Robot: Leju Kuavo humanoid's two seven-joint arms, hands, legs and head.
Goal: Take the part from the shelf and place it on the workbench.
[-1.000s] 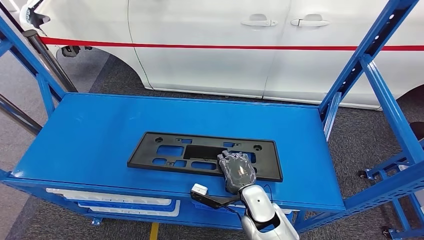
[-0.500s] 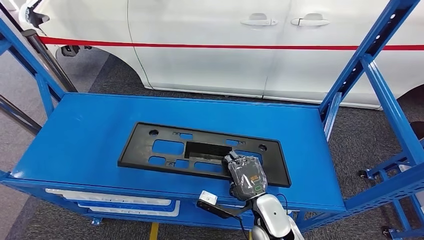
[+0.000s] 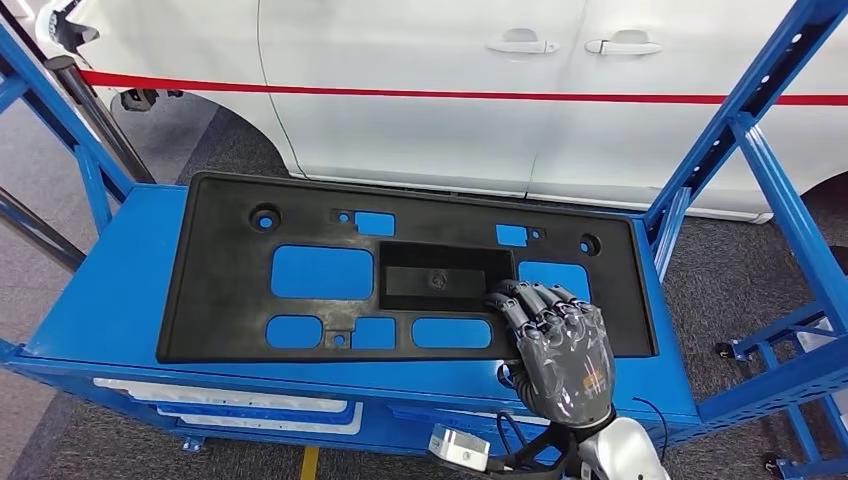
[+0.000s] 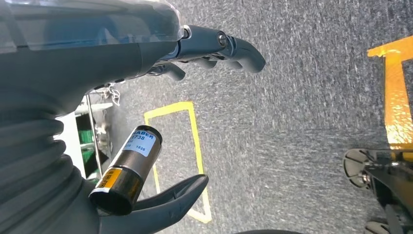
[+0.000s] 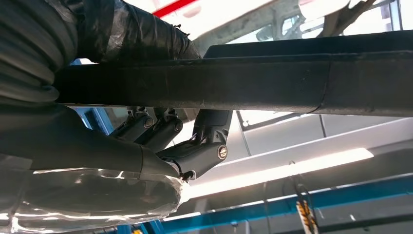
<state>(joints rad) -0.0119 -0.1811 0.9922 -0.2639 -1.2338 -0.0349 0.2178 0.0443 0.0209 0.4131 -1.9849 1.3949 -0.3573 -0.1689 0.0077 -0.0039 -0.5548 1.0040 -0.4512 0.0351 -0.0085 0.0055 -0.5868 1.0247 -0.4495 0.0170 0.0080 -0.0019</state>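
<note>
The part is a long black plastic plate [image 3: 230,290] with several cut-outs. It hangs above the blue shelf top [image 3: 120,270], close to my head camera and tilted, its far edge raised. My right hand [image 3: 560,345] grips its near edge toward the right end, dark fingers [image 3: 530,305] curled over the top face. In the right wrist view the plate's edge [image 5: 272,83] runs across the picture with the fingers [image 5: 204,141] clamped against it. My left hand [image 4: 73,73] hangs over the floor holding nothing, its fingers [image 4: 234,46] and thumb [image 4: 170,195] apart.
A white car [image 3: 420,90] with a red stripe stands just behind the shelf. Blue uprights [image 3: 740,110] rise at the right and left ends. White parts [image 3: 220,405] lie on the lower level. Yellow floor markings [image 4: 195,146] cross the grey carpet.
The plate has come up off the shelf top toward the camera, held in my right hand, and now looks much larger. The hand rose with it.
</note>
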